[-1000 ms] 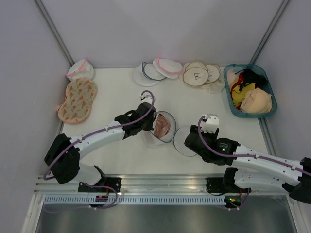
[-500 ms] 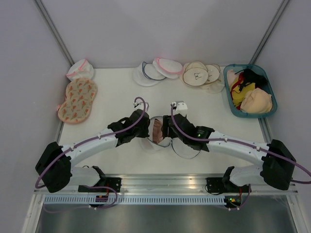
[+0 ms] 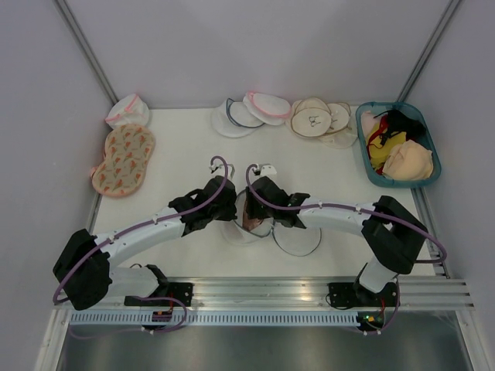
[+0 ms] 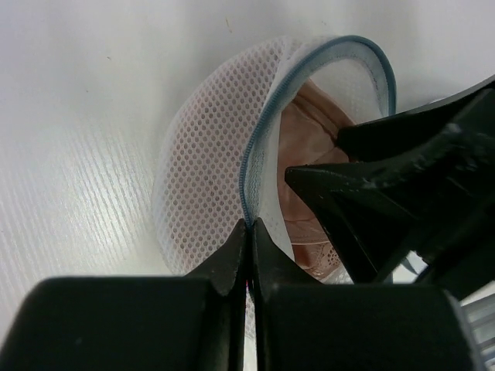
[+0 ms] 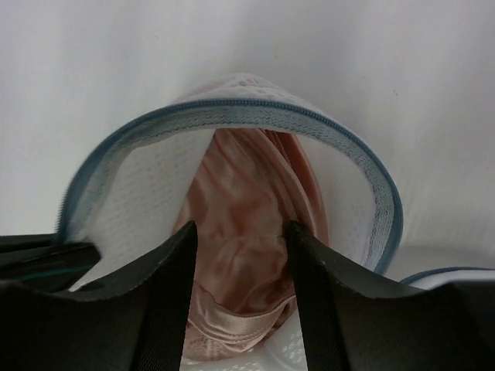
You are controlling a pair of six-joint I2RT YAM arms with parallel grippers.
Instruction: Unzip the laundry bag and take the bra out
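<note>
The laundry bag [image 3: 238, 232] lies unzipped at the table's middle, one mesh half held up and the other half [image 3: 298, 239] lying flat to its right. My left gripper [image 4: 250, 226] is shut on the raised half's blue zip rim [image 4: 251, 166]; it shows in the top view [image 3: 229, 207]. The dusty-pink bra [image 5: 244, 193] sits crumpled inside the bag [image 5: 232, 114]. My right gripper [image 5: 241, 232] is open inside the opening, one finger on each side of the bra. It also shows in the top view [image 3: 251, 210], and its fingers [image 4: 363, 193] show in the left wrist view.
A teal basket [image 3: 365, 154] at the back right holds yellow, black and peach garments. Beige round bags [image 3: 315, 118] and white mesh bags [image 3: 247, 112] line the back edge. An orange-patterned bag [image 3: 124, 158] and a small white bag [image 3: 128, 110] lie at the back left.
My right arm has swung left from beside the flat half to the bag's opening, its open fingers now around the bra. My left gripper still holds the rim, shifted slightly toward the front.
</note>
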